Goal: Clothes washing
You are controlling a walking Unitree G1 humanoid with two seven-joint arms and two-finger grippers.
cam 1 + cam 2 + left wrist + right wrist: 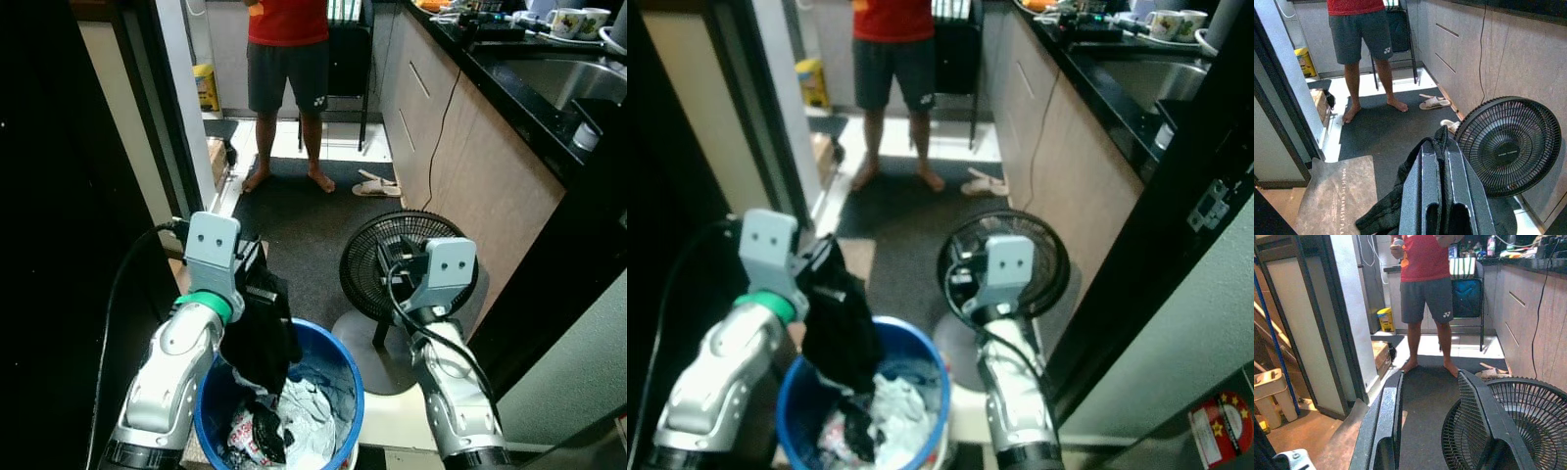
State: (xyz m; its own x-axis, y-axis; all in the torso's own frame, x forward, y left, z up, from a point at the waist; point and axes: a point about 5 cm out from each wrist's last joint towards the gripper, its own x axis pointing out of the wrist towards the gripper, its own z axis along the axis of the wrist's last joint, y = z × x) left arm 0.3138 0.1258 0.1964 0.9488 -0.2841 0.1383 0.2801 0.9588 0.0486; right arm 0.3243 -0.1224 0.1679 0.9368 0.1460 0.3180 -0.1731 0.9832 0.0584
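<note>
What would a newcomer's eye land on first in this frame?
Probably the left gripper, its fingers shut on a black garment that hangs over the blue bucket of mixed laundry at the robot's feet. To the right of the bucket a black floor fan stands on the floor, with the open right gripper raised in front of it. Farther back a barefoot person in a red shirt stands on the dark mat.

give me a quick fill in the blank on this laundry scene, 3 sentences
1. The left gripper is shut on a ____ garment.
2. The garment hangs over a ____ bucket of clothes.
3. The right gripper, fingers open, points toward a floor ____ and a standing person.

Missing words: black; blue; fan
</note>
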